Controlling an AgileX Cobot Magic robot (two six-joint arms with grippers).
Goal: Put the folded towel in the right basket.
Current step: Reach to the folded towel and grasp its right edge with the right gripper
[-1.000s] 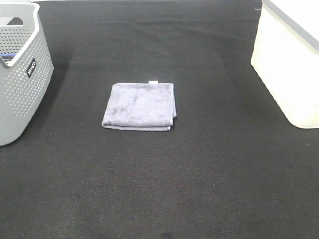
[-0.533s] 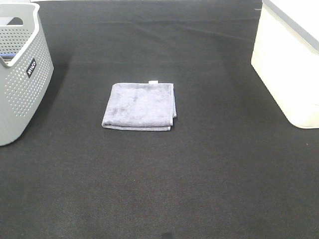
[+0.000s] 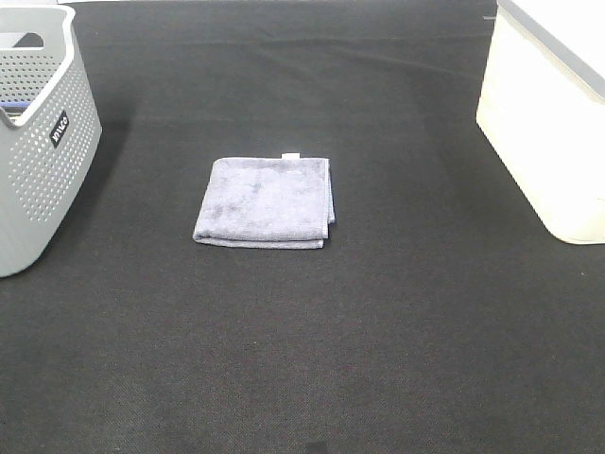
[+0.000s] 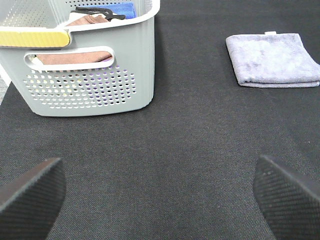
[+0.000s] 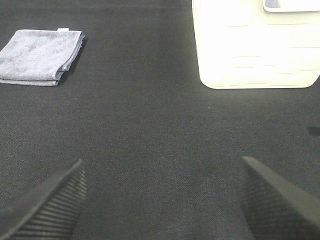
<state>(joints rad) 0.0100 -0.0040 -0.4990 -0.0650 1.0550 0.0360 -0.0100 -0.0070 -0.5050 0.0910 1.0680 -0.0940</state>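
The folded towel (image 3: 265, 201), greyish-lavender with a small white tag at its far edge, lies flat on the black table mid-left. It also shows in the left wrist view (image 4: 272, 65) and the right wrist view (image 5: 39, 57). The right basket (image 3: 553, 109), cream-white with a grey rim band, stands at the right edge; the right wrist view (image 5: 255, 45) shows its wall. Neither arm shows in the high view. My left gripper (image 4: 160, 195) is open and empty, well short of the towel. My right gripper (image 5: 162, 197) is open and empty, with towel and basket ahead of it.
A grey perforated basket (image 3: 43, 142) with a handle cutout and black label stands at the left edge. In the left wrist view (image 4: 80, 65) it holds brown and blue cloths and a black item. The black table cloth (image 3: 378, 331) covers the whole surface.
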